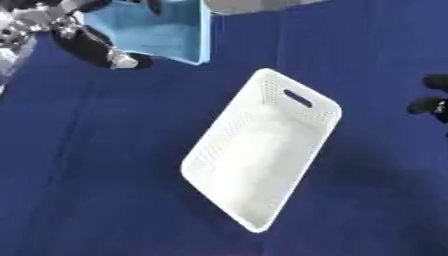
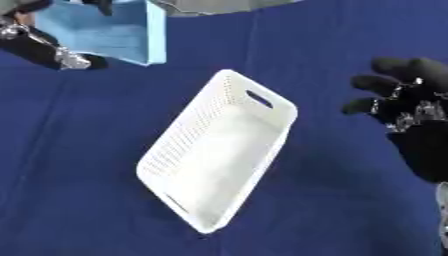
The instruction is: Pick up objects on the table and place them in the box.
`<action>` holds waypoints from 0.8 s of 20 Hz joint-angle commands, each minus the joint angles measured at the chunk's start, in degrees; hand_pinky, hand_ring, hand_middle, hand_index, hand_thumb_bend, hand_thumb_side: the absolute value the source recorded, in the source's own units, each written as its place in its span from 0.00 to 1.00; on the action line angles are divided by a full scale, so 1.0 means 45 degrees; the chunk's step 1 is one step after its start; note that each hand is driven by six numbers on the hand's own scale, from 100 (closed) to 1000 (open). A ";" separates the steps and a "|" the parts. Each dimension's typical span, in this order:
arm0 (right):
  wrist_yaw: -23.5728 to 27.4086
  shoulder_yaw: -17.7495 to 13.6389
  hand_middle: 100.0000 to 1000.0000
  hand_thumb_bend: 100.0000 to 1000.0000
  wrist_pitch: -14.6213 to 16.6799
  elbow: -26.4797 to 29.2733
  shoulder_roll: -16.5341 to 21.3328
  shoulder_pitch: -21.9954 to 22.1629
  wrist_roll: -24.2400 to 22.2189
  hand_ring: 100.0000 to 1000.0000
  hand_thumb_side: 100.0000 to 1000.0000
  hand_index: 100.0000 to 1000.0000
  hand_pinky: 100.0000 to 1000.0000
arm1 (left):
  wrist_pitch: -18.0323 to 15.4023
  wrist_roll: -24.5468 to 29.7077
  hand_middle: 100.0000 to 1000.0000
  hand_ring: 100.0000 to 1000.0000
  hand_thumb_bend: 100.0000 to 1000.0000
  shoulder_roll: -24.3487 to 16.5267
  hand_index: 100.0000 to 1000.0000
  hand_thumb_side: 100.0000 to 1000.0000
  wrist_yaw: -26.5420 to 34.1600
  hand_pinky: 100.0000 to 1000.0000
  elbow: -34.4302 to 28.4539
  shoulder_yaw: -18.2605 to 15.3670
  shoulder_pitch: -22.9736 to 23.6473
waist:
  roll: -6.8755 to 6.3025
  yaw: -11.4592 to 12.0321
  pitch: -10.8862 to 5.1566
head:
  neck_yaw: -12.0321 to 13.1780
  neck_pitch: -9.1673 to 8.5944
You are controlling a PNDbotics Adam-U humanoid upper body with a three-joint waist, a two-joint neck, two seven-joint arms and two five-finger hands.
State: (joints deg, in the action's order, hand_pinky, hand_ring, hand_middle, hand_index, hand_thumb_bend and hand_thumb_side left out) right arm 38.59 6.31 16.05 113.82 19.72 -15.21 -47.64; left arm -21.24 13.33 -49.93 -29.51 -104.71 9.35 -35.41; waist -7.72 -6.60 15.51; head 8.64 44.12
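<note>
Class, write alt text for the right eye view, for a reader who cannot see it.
An empty white perforated basket lies askew on a blue tablecloth. The robot's right hand hovers at the right edge, fingers stretched out, holding nothing; its left hand is beside a light blue box at top left.

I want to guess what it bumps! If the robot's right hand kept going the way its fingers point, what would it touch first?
Probably the white basket. The right hand has its fingers stretched out toward the view's left, but depth is unclear, so it might pass above the rim.
</note>
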 commanded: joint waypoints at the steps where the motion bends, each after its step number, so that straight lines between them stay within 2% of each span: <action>1: 0.0081 -0.0025 0.95 0.00 0.0807 0.0171 0.0004 -0.0170 -0.0961 0.94 0.90 0.99 0.82 | -0.0202 0.0624 0.46 0.40 0.48 0.0398 0.58 0.00 0.0447 0.20 -0.0022 0.0366 -0.0571 | 0.0022 -0.0049 -0.0306 | 0.0177 0.0000; 8: 0.0052 -0.0011 0.95 0.00 0.0652 0.0171 -0.0056 -0.0223 -0.0961 0.94 0.89 0.99 0.83 | -0.0343 0.1847 0.43 0.37 0.44 0.1820 0.58 0.00 0.1377 0.14 0.0238 0.1115 -0.1329 | -0.0006 -0.0230 -0.0392 | 0.0436 0.0000; 13: 0.0073 -0.0031 0.95 0.00 0.0616 0.0171 -0.0061 -0.0223 -0.0961 0.94 0.89 0.99 0.83 | -0.0269 0.2459 0.43 0.37 0.42 0.2501 0.57 0.00 0.1975 0.12 0.0348 0.1498 -0.1590 | -0.0011 -0.0237 -0.0435 | 0.0581 0.0000; 15: 0.0082 -0.0036 0.95 0.00 0.0615 0.0171 -0.0052 -0.0216 -0.0961 0.94 0.89 0.99 0.82 | -0.0226 0.2604 0.43 0.37 0.41 0.2677 0.57 0.02 0.2124 0.12 0.0409 0.1568 -0.1666 | -0.0017 -0.0223 -0.0454 | 0.0566 0.0000; 16: 0.0086 -0.0038 0.95 0.00 0.0612 0.0171 -0.0045 -0.0208 -0.0961 0.94 0.89 0.99 0.83 | -0.0201 0.2640 0.42 0.37 0.41 0.2750 0.57 0.08 0.2189 0.12 0.0458 0.1598 -0.1715 | -0.0020 -0.0210 -0.0466 | 0.0558 0.0000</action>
State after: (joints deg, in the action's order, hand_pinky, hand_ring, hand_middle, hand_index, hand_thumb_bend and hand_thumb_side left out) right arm 38.81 6.32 15.39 113.82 19.26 -15.66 -48.31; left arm -22.18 24.77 -37.11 -20.44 -102.37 16.74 -41.97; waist -7.98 -7.63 14.78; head 10.63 44.12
